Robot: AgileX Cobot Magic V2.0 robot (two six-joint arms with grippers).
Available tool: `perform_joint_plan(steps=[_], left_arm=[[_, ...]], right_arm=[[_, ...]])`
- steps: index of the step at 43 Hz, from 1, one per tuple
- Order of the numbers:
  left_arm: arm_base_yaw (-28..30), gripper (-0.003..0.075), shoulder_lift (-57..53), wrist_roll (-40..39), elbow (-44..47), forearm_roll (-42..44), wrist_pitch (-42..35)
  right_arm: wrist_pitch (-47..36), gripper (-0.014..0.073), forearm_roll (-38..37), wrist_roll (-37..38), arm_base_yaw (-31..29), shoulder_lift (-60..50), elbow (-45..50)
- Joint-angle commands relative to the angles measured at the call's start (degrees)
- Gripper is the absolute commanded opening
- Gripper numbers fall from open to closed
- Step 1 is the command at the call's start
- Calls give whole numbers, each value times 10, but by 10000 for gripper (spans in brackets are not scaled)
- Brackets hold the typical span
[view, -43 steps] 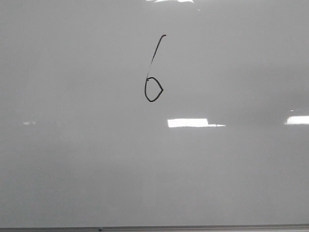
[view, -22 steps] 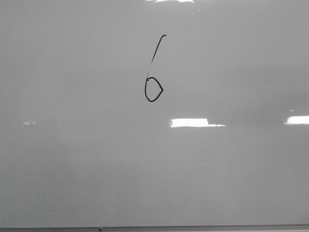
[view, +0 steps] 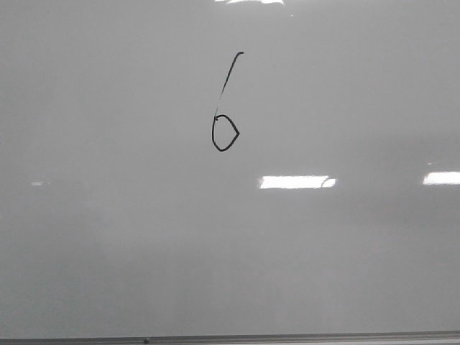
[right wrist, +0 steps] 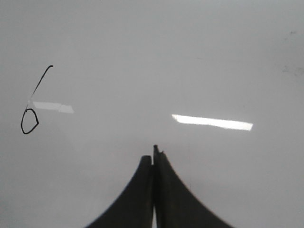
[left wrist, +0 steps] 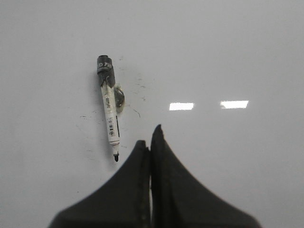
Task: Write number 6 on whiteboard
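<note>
The whiteboard (view: 108,237) fills the front view, glossy pale grey, its thin grey frame edge along the bottom. The number 6 (view: 225,108) is drawn on it in thin black line, a slanted stem and a small pointed loop. It also shows in the right wrist view (right wrist: 32,107). My left gripper (left wrist: 150,137) is shut and empty above the board (left wrist: 228,57); a white marker (left wrist: 109,112) with a black cap end lies on the board just beside its fingertips, tip uncapped. My right gripper (right wrist: 153,154) is shut and empty above the board (right wrist: 190,57), well apart from the 6.
Bright rectangular light reflections (view: 295,182) lie on the board. Faint smudges and marks (left wrist: 137,90) surround the marker. Neither arm shows in the front view.
The 6 has shifted slightly left in the front view and the reflection slightly right, as if the view moved a little. Nothing else differs.
</note>
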Motion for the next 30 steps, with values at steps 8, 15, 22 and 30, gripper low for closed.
perform_joint_plan(steps=[8, 15, 22, 30], left_arm=[[-5, -20, -9, -6, 3, -3, -49], [-5, -20, -9, -6, 3, -3, -49], [-5, -20, -9, -6, 3, -3, -49], [-5, -20, -9, -6, 3, -3, -49]], right_arm=[[-55, -60, -47, 67, -34, -64, 65], [-27, -60, -48, 67, -47, -66, 64], [-27, -60, -48, 67, -47, -66, 64], [-27, -60, -48, 67, -47, -66, 64]])
